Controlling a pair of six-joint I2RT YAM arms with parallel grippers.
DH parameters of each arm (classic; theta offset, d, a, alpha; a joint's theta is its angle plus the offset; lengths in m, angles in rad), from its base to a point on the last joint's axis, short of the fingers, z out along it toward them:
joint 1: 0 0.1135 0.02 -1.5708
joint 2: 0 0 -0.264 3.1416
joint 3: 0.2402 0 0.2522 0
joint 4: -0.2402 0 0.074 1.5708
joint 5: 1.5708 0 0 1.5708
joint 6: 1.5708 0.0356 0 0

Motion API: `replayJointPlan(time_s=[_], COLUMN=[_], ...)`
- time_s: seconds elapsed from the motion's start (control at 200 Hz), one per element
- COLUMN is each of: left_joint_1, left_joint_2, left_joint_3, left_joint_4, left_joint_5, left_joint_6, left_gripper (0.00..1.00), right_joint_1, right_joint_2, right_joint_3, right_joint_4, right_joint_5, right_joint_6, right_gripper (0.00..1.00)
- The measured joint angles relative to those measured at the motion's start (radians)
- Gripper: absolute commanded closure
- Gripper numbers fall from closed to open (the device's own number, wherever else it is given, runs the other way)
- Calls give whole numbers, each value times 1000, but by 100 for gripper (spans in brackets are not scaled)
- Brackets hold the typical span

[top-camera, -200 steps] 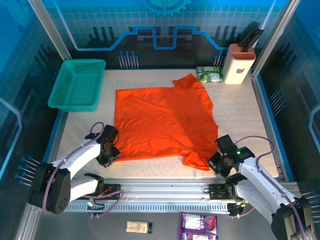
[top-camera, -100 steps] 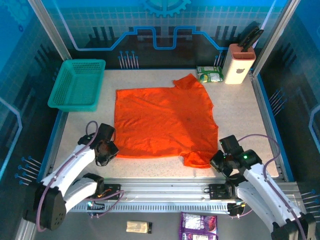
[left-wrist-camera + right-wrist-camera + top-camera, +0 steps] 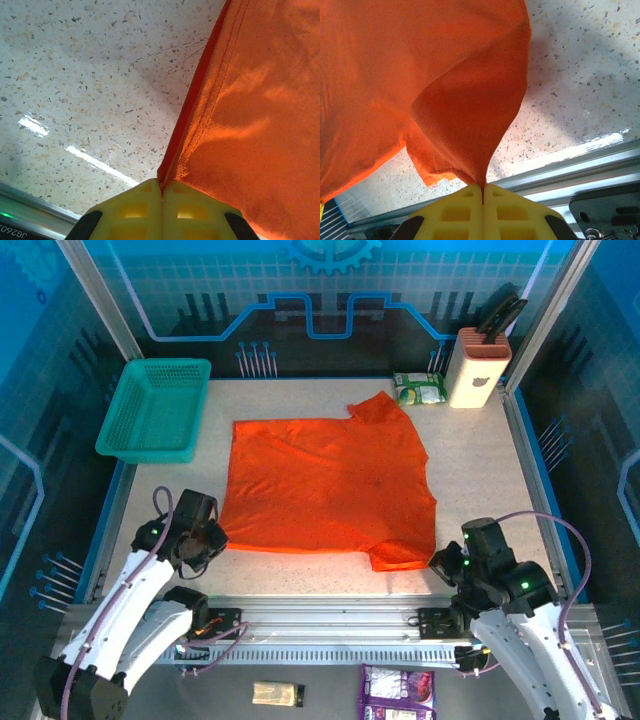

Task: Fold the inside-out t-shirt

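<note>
The inside-out t-shirt, bright orange-red, lies spread over the middle of the speckled table, one sleeve pointing to the back right. My left gripper is shut on the shirt's near left corner; its yellow fingers pinch the hem, which rises off the table. My right gripper is shut on the near right corner. There the cloth hangs in a lifted fold from the yellow fingers, with the near sleeve bunched beside it.
A teal mesh basket stands at the back left. A white knife block and a green packet sit at the back right. The metal front rail runs just in front of both grippers.
Both grippers have risen, lifting the shirt's near corners. The left gripper closed on the hem. The near edge is pulled straighter and wider.
</note>
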Motion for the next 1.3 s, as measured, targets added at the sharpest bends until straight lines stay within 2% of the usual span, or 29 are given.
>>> replayJointPlan(time_s=[0.23,0.45,0.69,1.041,1.301], left_joint_1=[0,8,79,178,191], left_joint_2=[13,139,313,498,660], left_joint_3=[60,130,164,216,255], left_joint_4=[-16,35,139,254,316], left_joint_5=[1,0,7,33,43], left_joint_6=[13,69,140,232,284], left_gripper=[100,100,100,100,100], right_joint_1=[0,-1,-25,-118,-155], right_joint_2=[43,304,602,850,982], right_joint_3=[46,166,304,358,396], right_joint_4=[23,176,348,530,613], right_joint_5=[-27,-19,-5,-62,-92], right_joint_6=[-39,-161,-299,-391,-435], right_gripper=[100,100,100,100,100])
